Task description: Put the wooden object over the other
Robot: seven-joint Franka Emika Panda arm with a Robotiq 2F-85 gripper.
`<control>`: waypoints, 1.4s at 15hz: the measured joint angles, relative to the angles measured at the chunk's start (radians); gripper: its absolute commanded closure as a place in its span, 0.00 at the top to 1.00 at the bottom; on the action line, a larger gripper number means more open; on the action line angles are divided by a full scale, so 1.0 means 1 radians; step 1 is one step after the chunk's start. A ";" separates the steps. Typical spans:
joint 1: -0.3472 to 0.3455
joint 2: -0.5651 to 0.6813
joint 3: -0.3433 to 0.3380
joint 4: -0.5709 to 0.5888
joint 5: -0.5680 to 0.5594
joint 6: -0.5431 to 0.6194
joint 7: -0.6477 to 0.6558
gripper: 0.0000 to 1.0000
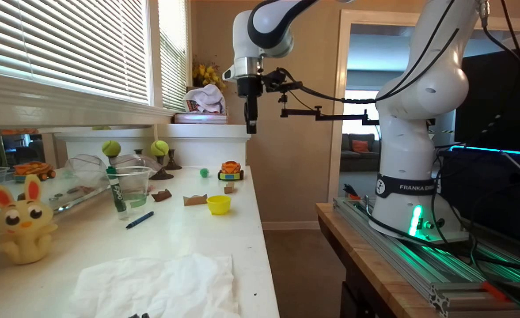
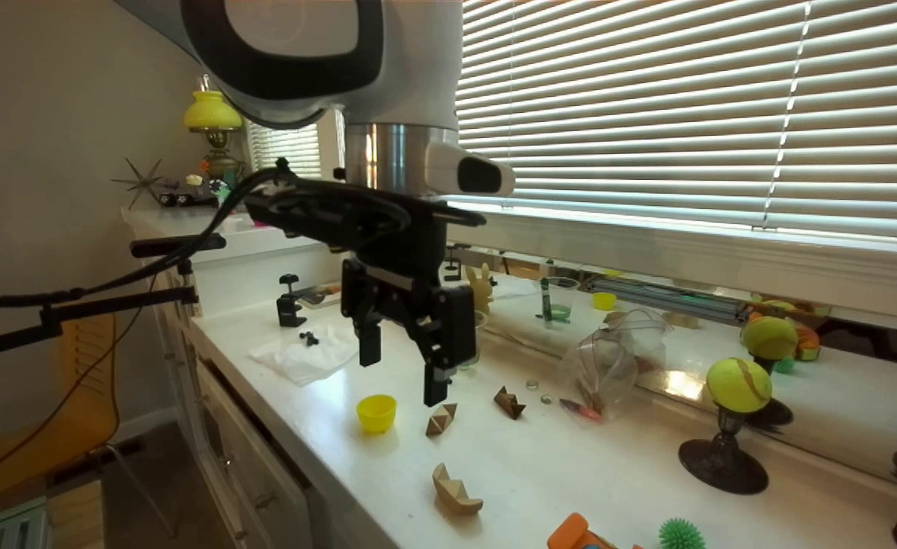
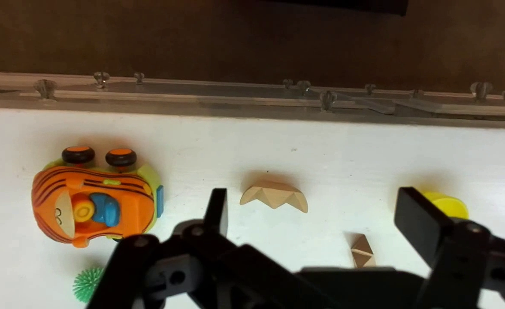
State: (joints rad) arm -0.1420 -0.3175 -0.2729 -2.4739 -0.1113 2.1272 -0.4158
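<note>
Three small notched wooden blocks lie apart on the white counter. A light tan block shows near the toy car in both exterior views and in the wrist view. A flat tan-brown block, matching the other, sits beside the yellow cup; the wrist view shows it partly hidden by the gripper body. A darker brown block lies further toward the mirror. My gripper is open, empty and well above the counter, pointing down.
A yellow cup, orange toy car and green spiky ball stand nearby. A clear cup with marker, candlesticks with tennis balls and a plastic bag line the mirror side. The counter's edge drops off.
</note>
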 measured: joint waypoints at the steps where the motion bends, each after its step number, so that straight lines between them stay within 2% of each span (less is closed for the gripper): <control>1: 0.000 0.016 0.004 0.000 -0.001 0.010 0.000 1.00; 11: 0.002 0.169 0.039 0.000 0.010 0.155 0.001 1.00; 21: 0.001 0.208 0.050 -0.006 0.008 0.162 0.005 1.00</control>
State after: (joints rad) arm -0.1407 -0.1094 -0.2232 -2.4797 -0.1029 2.2894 -0.4106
